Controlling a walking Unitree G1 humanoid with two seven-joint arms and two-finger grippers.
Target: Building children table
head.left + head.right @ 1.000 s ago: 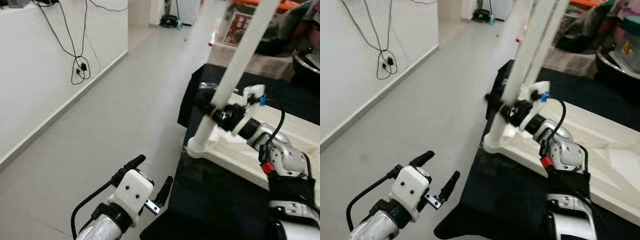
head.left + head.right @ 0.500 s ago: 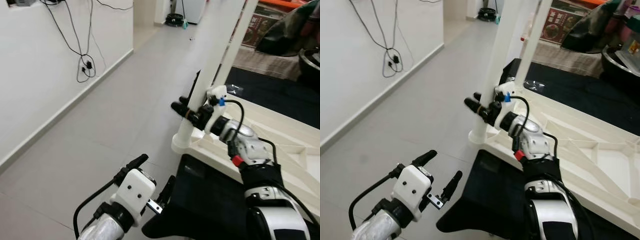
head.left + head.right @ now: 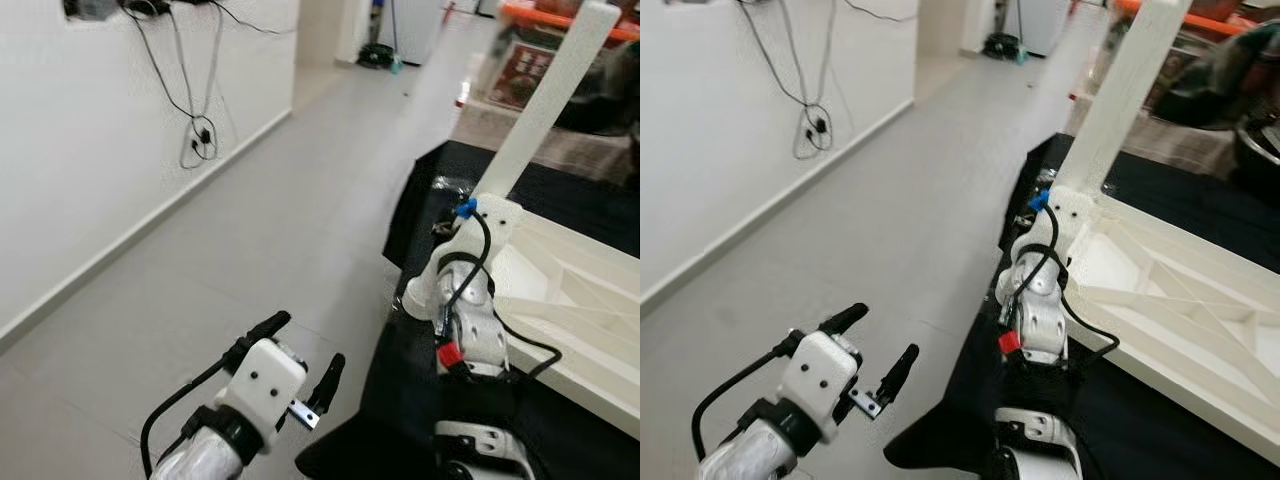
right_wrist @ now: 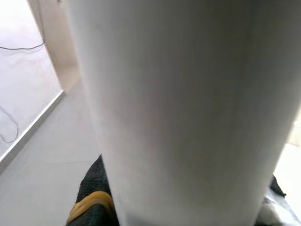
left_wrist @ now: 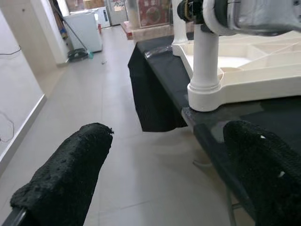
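Head views: white tabletop lies upside down, ribs showing, on a black cloth over a low support. One white table leg stands in the tabletop's near corner socket, leaning a little off upright. The right gripper is partway up that leg, well above the socket; its arm rises from below, and the wrist blocks the fingers here. The left gripper hangs over bare grey floor, off the tabletop's corner, well apart from the leg, fingers spread wide and holding nothing.

Left wrist view: between its two black fingers, parted wide, the socket collar at the tabletop's corner shows with the leg seated in it, and the right arm crosses well above.

Right wrist view: leg surface pressed close to the lens, with a black finger pad and a yellow band at its base. I judge the fingers wrapped on the leg.

Step in hand, by my reading: seating or turning the leg home. Best done by bringing the leg square to the tabletop before twisting, gripping low near the collar. The left gripper could steady the tabletop's edge so it does not skid on the cloth.
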